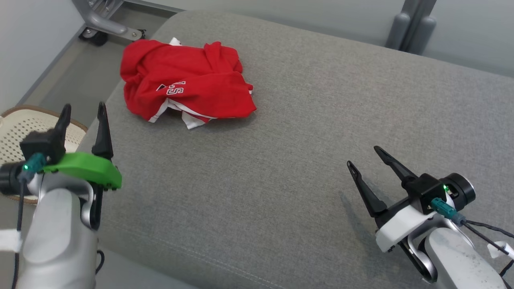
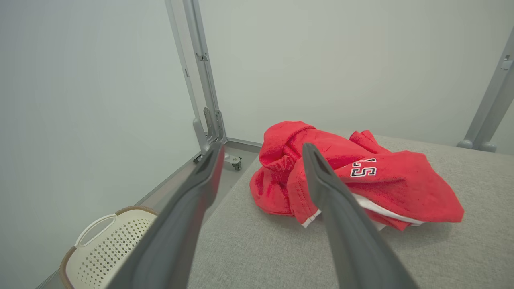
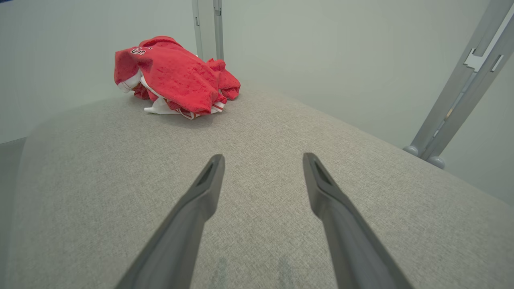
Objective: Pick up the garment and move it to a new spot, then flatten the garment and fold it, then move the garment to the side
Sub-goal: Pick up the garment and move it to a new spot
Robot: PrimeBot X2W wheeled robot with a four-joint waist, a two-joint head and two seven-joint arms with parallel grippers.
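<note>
A crumpled red garment (image 1: 184,80) with white trim and white lettering lies bunched at the far left of a grey cushioned surface (image 1: 289,132). My left gripper (image 1: 83,110) is open at that surface's left edge, short of the garment and apart from it. In the left wrist view the garment (image 2: 385,180) sits just beyond the open left gripper (image 2: 261,150). My right gripper (image 1: 363,155) is open over the near right of the cushion, nothing between its fingers. From the right wrist the garment (image 3: 172,76) shows far off at upper left, ahead of the right gripper (image 3: 263,157).
A cream perforated basket (image 1: 18,128) stands on the floor to the left of the cushion, also the basket (image 2: 104,245) in the left wrist view. Grey metal frame legs with a caster (image 1: 100,24) stand behind the cushion, and another post (image 1: 409,28) at the back right.
</note>
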